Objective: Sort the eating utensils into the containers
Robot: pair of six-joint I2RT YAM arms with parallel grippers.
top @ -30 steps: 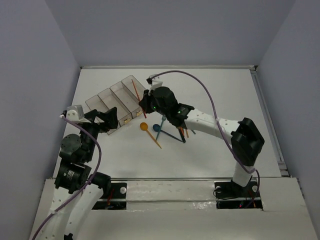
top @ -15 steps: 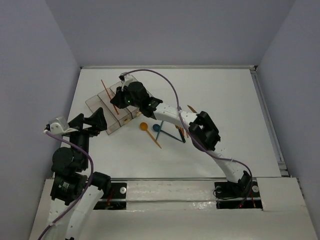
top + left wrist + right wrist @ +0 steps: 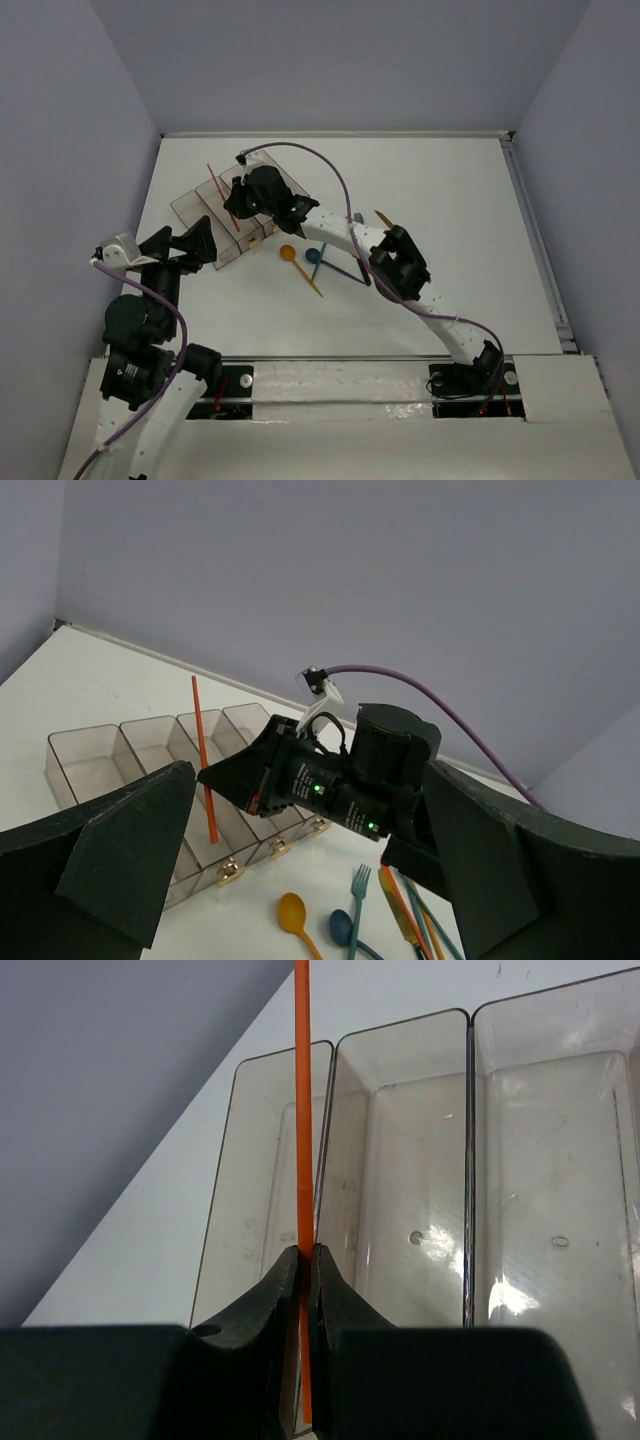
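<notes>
My right gripper [image 3: 305,1250] is shut on a thin orange utensil [image 3: 302,1110], seen edge-on and held upright above the containers [image 3: 560,1160]. It hangs over the wall between the end bin and the one beside it. From above, the right gripper [image 3: 238,200] hovers over the row of four smoky bins [image 3: 190,205] with the orange utensil [image 3: 214,180] sticking out. My left gripper [image 3: 320,880] stands wide open near the bins' front, holding nothing. Loose on the table lie an orange spoon [image 3: 291,912], a blue spoon [image 3: 343,925], a teal fork [image 3: 358,885] and an orange knife [image 3: 395,900].
All the bins I can see into are bare. The loose pile [image 3: 325,262] lies right of the bins, under the right forearm, and one more orange piece [image 3: 383,217] lies beyond it. Pale grey walls edge the table at the back and right [image 3: 520,200].
My right gripper has carried the orange utensil leftward, from the right end of the bin row to its left part. The left arm has drawn back to the left.
</notes>
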